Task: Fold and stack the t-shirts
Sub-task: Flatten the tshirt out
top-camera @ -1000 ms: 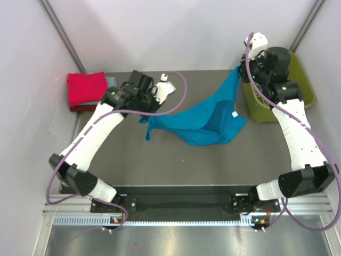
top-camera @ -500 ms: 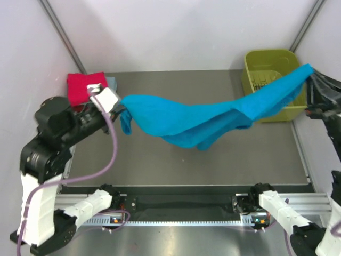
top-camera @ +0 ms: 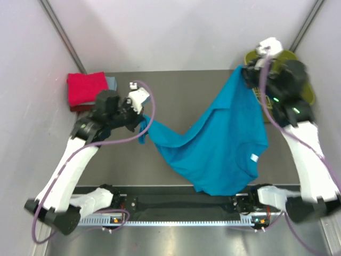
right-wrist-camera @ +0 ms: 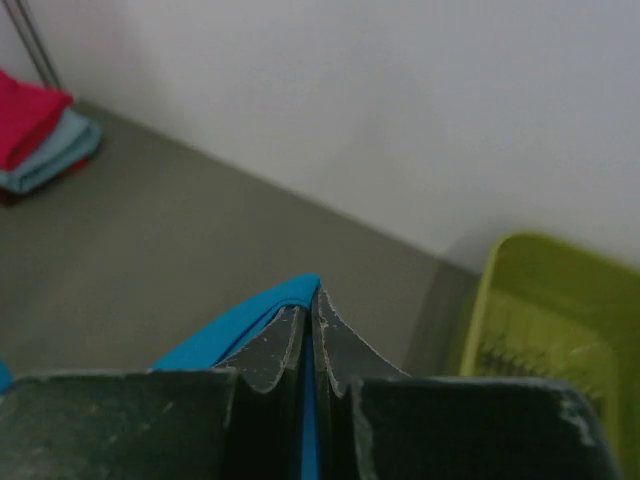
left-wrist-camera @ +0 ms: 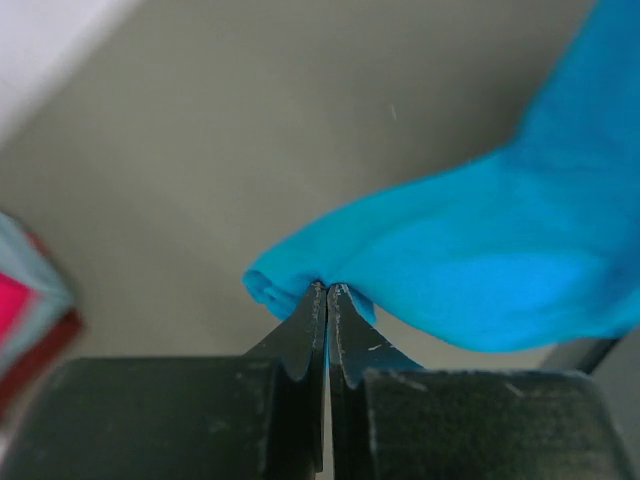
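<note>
Readable text: none is being shown in any view.
White tag [top-camera: 254, 157]: being carried on the teal t-shirt [top-camera: 224, 144], hanging well below the right gripper [top-camera: 242, 69]; any print on it is being rendered too small to be read.
Arm housings [top-camera: 303, 154]: no marking is being resolved on them.
</note>
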Tool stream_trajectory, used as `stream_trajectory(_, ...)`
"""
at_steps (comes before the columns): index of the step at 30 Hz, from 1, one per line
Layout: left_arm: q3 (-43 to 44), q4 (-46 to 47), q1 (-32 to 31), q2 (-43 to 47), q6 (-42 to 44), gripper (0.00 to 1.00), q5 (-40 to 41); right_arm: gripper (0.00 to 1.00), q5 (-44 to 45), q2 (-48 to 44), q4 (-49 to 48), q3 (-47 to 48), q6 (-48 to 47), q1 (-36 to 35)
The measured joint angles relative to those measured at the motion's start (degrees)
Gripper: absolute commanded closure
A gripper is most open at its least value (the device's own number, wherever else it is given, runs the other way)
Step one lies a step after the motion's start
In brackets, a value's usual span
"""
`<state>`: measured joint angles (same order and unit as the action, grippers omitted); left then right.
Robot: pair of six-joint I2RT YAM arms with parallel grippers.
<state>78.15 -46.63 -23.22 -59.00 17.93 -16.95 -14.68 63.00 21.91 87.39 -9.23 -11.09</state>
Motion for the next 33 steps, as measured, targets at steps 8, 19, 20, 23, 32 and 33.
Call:
stream_trajectory(8, -15.10, 10.32, 0.55, -16.76, -4.63, 0.92, -0.63, 1.00, -1.09, 27.41, -0.81, -8.22, 6.71, -0.11)
stream_trajectory(19, -3.56, 14.75, 4.22, -43.60, -7.78, 0.43, 1.51, 1.00, -0.72, 37.90, -2.54, -4.11, 6.80, -0.52)
stream_trajectory(20, -2.69, 14.25, 4.50, -43.34, -7.78, 0.43, 1.33, 1.00, -0.76, 37.97, -2.89, -3.63, 6.91, -0.52)
stream_trajectory(23, -0.37, 12.74, 4.55, -41.38, -7.67, 0.44, 0.96, 1.00, -0.87, 37.99, -3.98, -2.89, 7.43, -0.52)
stream_trajectory(32, 5.90, 1.68, 3.23, -37.66, -7.10, 0.60, -1.92, 1.00, -0.98, 40.74, -4.59, 1.03, 8.26, -0.52)
stream_trajectory(33, 6.05, 0.44, 3.23, -37.31, -7.10, 0.60, -2.38, 1.00, -1.03, 41.16, -4.57, 1.46, 8.35, -0.52)
